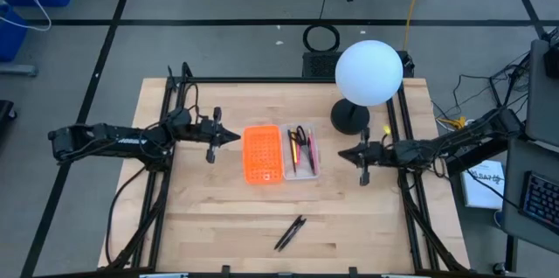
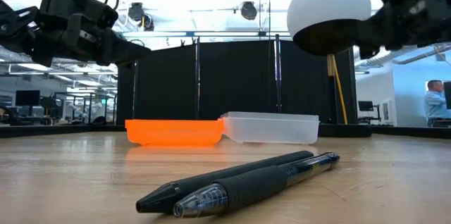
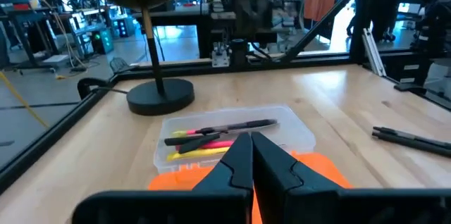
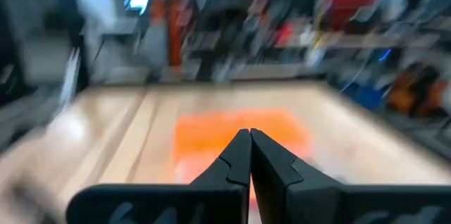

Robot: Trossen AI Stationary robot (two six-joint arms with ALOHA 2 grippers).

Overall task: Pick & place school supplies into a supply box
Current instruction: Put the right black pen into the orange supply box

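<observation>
The supply box lies open at the table's middle: its orange half [image 1: 262,153] toward the left, its clear half [image 1: 301,152] toward the right, holding yellow, pink and black pens [image 3: 211,138]. Two black pens [image 1: 290,232] lie side by side on the table near the near edge, large in the low view [image 2: 239,180]. No scissors show apart from the items in the clear half. My left gripper [image 1: 236,137] hovers shut just left of the orange half. My right gripper [image 1: 341,155] hovers shut just right of the clear half.
A white globe lamp [image 1: 369,72] on a black round base [image 1: 349,117] stands at the far right of the table, close to my right arm. Black frame rails run along the table's left and right sides. Bare wood lies around the two loose pens.
</observation>
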